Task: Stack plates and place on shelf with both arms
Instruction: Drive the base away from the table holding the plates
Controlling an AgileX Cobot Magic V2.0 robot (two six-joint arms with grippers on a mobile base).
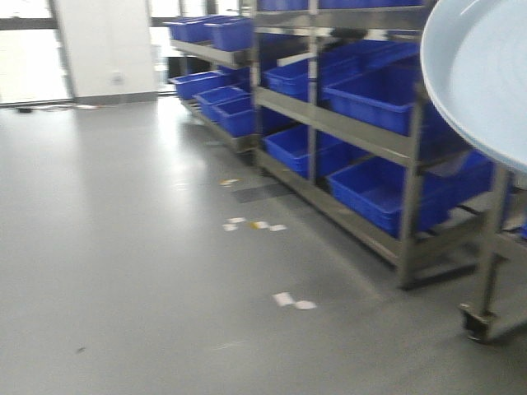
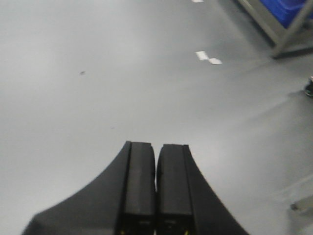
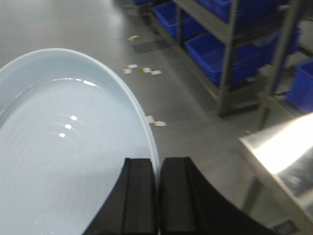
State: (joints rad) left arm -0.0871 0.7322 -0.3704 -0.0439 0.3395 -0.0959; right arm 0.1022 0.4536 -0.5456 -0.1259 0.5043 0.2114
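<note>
the large round pale blue-white glossy plate (image 3: 63, 147) is off the worktop and in the air. it is carried at its near rim by the right arm's jaws, which are drawn almost together with only the thin rim pinched between them. in the front view the same plate (image 1: 486, 74) hangs high at the right, in front of the brushed stainless-steel shelf (image 1: 346, 123) with its deep blue plastic crates (image 1: 370, 95). whether a second plate lies under it, i cannot tell.

the left arm's jaws are pressed pad to pad with nothing between them, above bare grey floor (image 2: 146, 73).

the plate looks like glazed ceramic: stiff, fairly heavy for a one-edge pinch, slick on the glaze and likely to chip or shatter if dropped. held at a single rim point it will want to droop and swivel, so a second hold on the far rim by the free arm seems the safer way to carry it. a shiny steel worktop (image 3: 279, 147) shows at the right of the right wrist view.

no brand, label or writing can be read. the pale scraps on the floor (image 1: 292, 300) are blank.
</note>
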